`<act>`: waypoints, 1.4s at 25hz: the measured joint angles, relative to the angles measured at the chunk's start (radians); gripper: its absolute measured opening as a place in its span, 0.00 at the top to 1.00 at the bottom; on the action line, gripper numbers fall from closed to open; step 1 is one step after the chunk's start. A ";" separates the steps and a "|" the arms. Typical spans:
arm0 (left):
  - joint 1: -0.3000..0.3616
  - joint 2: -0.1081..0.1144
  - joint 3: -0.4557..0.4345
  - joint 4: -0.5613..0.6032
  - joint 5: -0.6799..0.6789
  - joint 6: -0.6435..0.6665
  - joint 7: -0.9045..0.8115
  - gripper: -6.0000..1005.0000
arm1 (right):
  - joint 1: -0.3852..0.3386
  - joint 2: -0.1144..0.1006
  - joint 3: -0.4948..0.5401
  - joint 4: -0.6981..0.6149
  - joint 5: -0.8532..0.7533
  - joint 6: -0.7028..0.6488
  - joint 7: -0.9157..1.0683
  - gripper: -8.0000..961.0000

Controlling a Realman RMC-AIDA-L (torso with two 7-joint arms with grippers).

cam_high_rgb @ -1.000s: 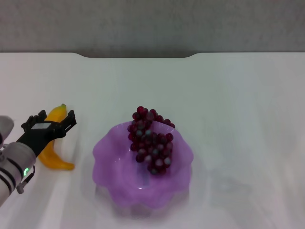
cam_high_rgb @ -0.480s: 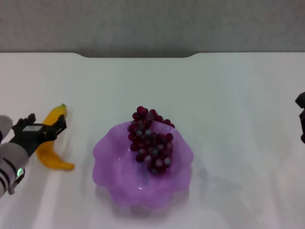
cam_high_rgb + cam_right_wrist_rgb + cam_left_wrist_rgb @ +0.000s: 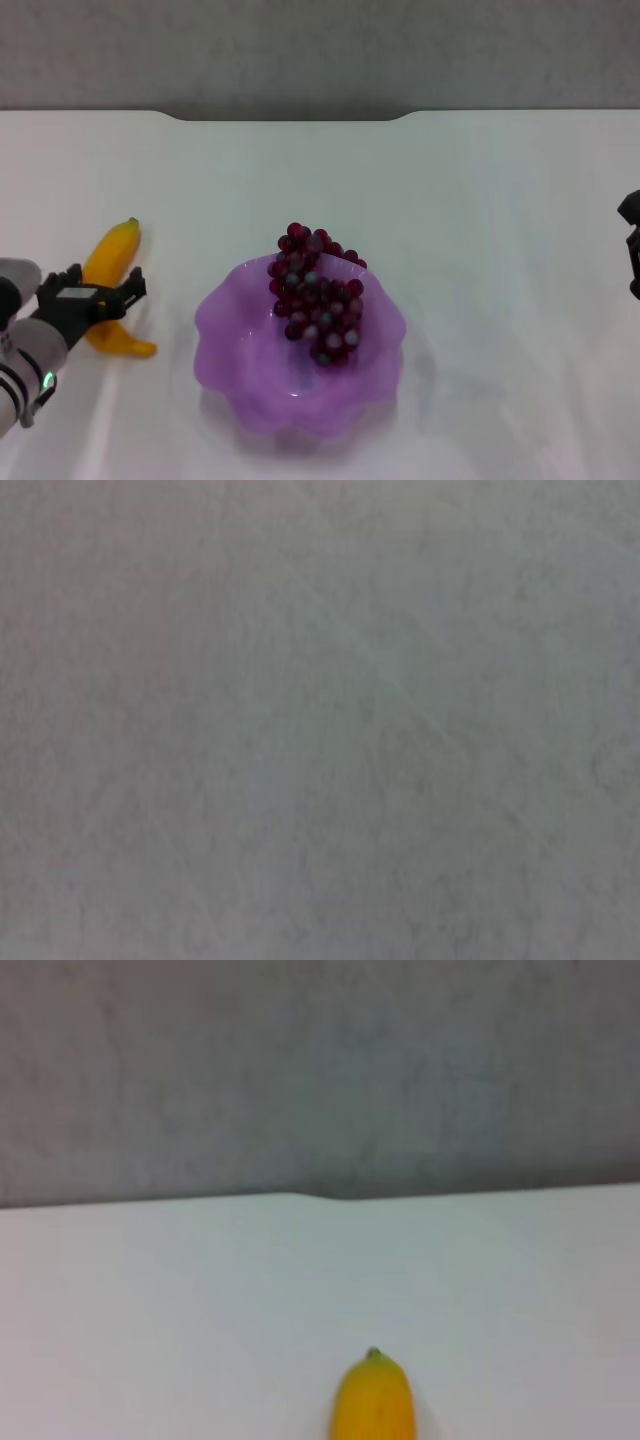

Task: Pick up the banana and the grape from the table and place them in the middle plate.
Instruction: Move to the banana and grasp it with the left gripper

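The banana [image 3: 110,250] lies on the white table [image 3: 480,200] at the left, stem tip pointing away from me; its tip also shows in the left wrist view [image 3: 375,1405]. My left gripper [image 3: 100,292] is open and straddles the banana's near half, one finger on each side. The grape [image 3: 318,298] bunch lies inside the middle plate [image 3: 240,330], the purple scalloped one, with its far end over the rim. My right gripper [image 3: 632,245] shows only as a dark part at the right edge, away from everything.
The table's far edge has a notch [image 3: 290,117] with a grey wall behind it. The right wrist view shows only a grey surface.
My left gripper has drawn back toward me along the banana, from its far half to its near half. The right gripper has come into view at the right edge.
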 joint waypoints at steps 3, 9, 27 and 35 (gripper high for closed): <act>-0.002 0.000 0.010 0.001 -0.004 -0.006 0.000 0.16 | 0.000 0.000 0.000 -0.002 0.001 0.000 0.000 0.99; -0.004 0.000 0.009 0.013 -0.005 -0.006 0.001 0.17 | 0.009 0.000 -0.002 0.005 0.000 -0.019 0.000 0.99; -0.009 -0.001 0.007 0.037 -0.009 -0.005 -0.005 0.19 | 0.010 0.000 -0.014 0.007 0.003 -0.025 0.002 0.99; -0.009 0.000 0.009 0.037 -0.007 -0.006 -0.007 0.20 | 0.012 0.000 -0.014 0.007 0.003 -0.020 0.002 0.99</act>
